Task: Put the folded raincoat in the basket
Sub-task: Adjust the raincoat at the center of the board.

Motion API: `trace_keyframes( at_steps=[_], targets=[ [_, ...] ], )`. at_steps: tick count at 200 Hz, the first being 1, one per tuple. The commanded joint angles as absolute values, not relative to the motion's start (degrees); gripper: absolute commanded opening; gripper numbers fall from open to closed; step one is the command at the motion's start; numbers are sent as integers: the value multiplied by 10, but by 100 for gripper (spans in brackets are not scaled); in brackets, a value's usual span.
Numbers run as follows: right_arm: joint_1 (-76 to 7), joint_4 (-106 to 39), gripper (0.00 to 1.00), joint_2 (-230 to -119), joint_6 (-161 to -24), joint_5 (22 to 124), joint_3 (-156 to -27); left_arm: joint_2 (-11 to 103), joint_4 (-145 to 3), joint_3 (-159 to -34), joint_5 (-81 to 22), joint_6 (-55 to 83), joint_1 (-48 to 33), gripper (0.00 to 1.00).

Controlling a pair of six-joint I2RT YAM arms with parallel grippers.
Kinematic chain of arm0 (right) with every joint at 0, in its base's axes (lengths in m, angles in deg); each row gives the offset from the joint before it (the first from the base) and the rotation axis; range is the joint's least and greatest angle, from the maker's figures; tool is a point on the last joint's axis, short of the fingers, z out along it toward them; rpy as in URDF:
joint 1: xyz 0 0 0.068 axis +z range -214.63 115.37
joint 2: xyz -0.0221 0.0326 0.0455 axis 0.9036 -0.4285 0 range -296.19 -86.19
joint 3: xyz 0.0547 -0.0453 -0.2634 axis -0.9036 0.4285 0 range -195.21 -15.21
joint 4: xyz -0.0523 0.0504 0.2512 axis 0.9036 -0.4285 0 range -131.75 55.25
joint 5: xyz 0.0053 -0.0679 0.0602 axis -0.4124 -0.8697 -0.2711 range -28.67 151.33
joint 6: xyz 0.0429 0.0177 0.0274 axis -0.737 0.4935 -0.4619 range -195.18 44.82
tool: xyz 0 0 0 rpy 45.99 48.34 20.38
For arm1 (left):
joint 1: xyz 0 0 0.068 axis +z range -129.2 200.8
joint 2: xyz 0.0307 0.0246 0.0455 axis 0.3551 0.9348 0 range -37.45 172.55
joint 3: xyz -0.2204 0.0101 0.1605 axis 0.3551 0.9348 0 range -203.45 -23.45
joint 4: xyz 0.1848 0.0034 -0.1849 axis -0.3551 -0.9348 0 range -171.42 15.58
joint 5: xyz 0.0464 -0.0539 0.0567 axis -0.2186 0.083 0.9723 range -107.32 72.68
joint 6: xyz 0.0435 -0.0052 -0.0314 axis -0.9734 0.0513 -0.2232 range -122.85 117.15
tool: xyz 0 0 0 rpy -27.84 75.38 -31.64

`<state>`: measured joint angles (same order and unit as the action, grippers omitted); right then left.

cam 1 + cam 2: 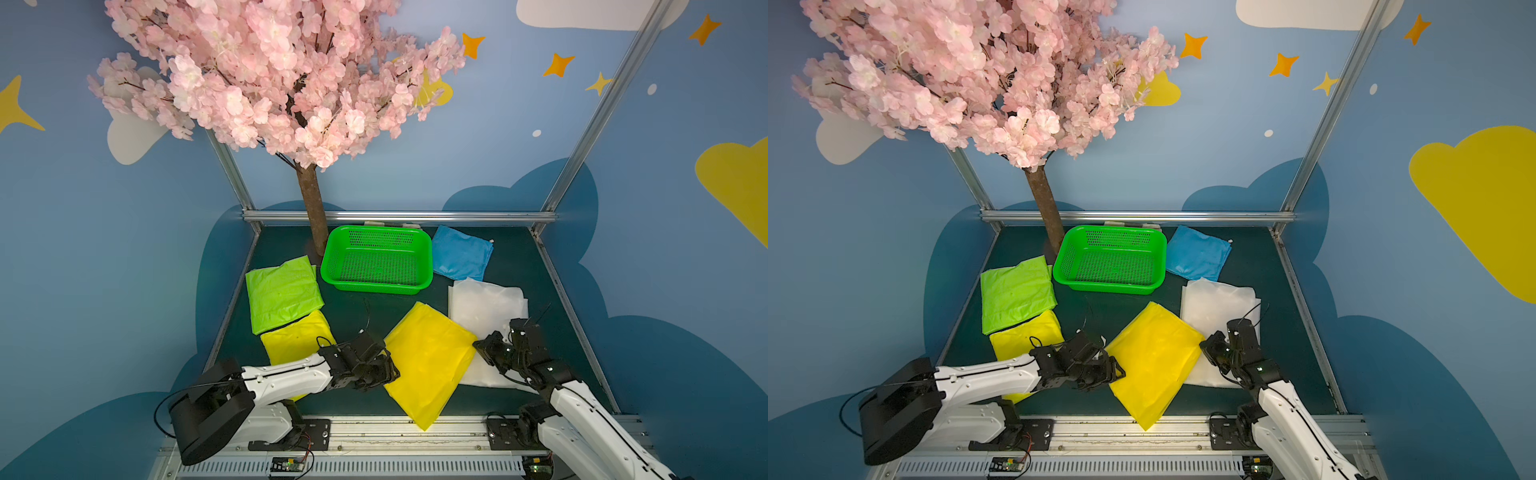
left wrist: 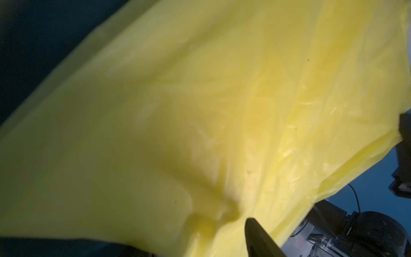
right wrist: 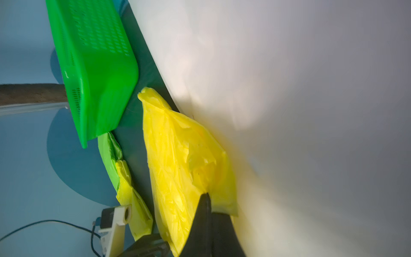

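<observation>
**Both arms are taking the yellow raincoat by opposite sides**

In both top views the yellow raincoat (image 1: 428, 361) is held up between the two grippers as a tilted square in the lower centre of the frame. Its right side is overlapping a white raincoat (image 1: 486, 307). The basket (image 1: 376, 259) is sitting empty in the middle of the frame, above the raincoat and well apart from it. The left gripper (image 1: 392, 370) is reaching in at the raincoat's left edge, and the right gripper (image 1: 478, 345) is sitting at its right corner. From up here I cannot tell how either pair of jaws is standing.

In the left wrist view, yellow film is filling nearly everything and puckering toward one dark finger (image 2: 255, 233). The other finger is not showing, but this gripper is holding the sheet.

In the right wrist view, the right gripper (image 3: 206, 200) is pressing its fingers together on the raincoat's edge, with the film wrinkling into the tip. It looks like a pinch on the plastic. The basket (image 3: 93, 66) is showing beyond, across a strip of dark table.

To my eye the arms are keeping a two-sided hold during a lift. The left side should be catching every folded layer, since a top-sheet pinch would likely let the bundle fall open. Both arms should be rising together and keeping the fold gently taut. They should also be lifting clear of the white raincoat and carrying high enough to pass the basket's near rim.
</observation>
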<state>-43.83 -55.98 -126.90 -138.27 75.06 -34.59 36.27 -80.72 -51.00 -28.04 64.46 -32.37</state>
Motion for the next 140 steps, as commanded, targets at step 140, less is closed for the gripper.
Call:
trace_keyframes(
  at_steps=[140],
  targets=[
    [-244, -628, 36, -1331, -1397, 750, -398, 449, -1050, -706, -347, 353, -35, 43]
  ],
)
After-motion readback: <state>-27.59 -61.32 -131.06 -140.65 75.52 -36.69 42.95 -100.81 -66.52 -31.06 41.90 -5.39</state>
